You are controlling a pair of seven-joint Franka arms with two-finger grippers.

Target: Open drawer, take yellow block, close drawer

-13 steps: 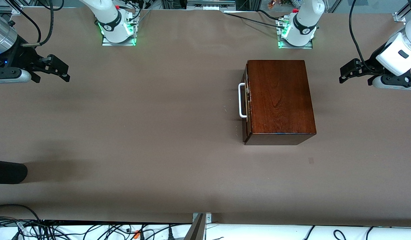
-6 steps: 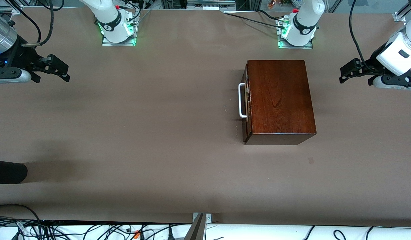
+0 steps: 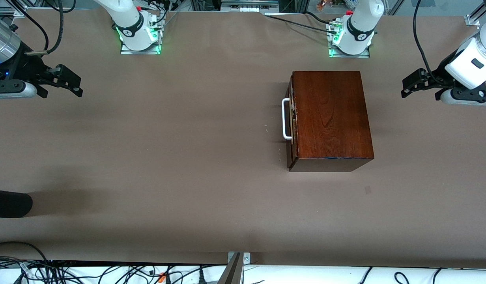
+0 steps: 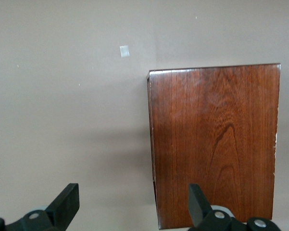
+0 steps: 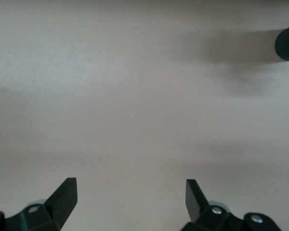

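Observation:
The dark reddish-brown wooden box (image 3: 330,118) stands on the table toward the left arm's end. Its drawer (image 3: 292,122) is shut, and its white bar handle (image 3: 285,119) faces the right arm's end. The box top also shows in the left wrist view (image 4: 216,144). The yellow block is hidden. My left gripper (image 3: 405,88) is open and empty in the air at the left arm's end of the table, apart from the box. In its wrist view the left gripper (image 4: 133,202) is over the box's edge. My right gripper (image 3: 75,86) is open and empty over bare table (image 5: 131,197).
A black rounded object (image 3: 10,203) juts in over the table at the right arm's end, near the front camera, and shows in the right wrist view (image 5: 287,43). A small pale mark (image 3: 368,190) lies on the table nearer the front camera than the box. Cables run along the table's edges.

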